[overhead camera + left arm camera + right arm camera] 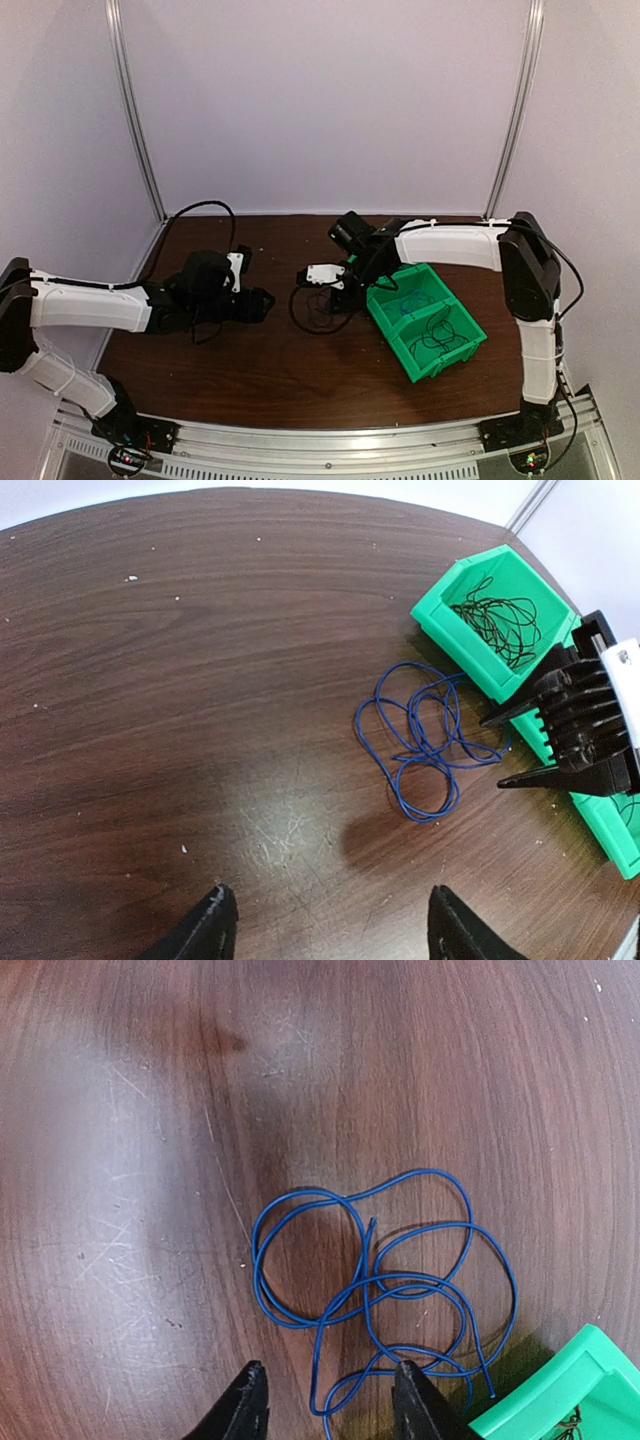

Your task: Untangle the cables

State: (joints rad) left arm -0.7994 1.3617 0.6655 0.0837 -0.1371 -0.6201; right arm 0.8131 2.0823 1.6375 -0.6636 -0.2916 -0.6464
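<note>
Left gripper (328, 910) hovers over bare bench (250, 370) left of centre. Its jaws are wide apart with nothing between them, and it sits well apart from the work. Blue cable (400, 1280) lies flat near mid-bench in several overlapping loops, one free end pointing into the coil and the other ending beside the corner of the green bin (455, 650). Right gripper (328, 1400) hangs low over the coil's near side. Its jaws are apart, not clamped on anything, and at least one strand runs through the gap. The bin sits toward the bench's right edge, just beside the coil, with a black cable (500, 620) bunched in one compartment.

Risks, as I judge them:
- Loops cross close together where the right gripper stands, so a pinch may take two strands, and a pull would cinch the crossings tighter.
- Nothing pins the far side, so the whole coil may slide across the bench as one lump without opening.
- The thin wire may slip from the fingertips, or the tips may scrape the wood if they come down too low.
- The free end by the bin may catch on its corner, or a sideways drag may nudge the bin.
</note>
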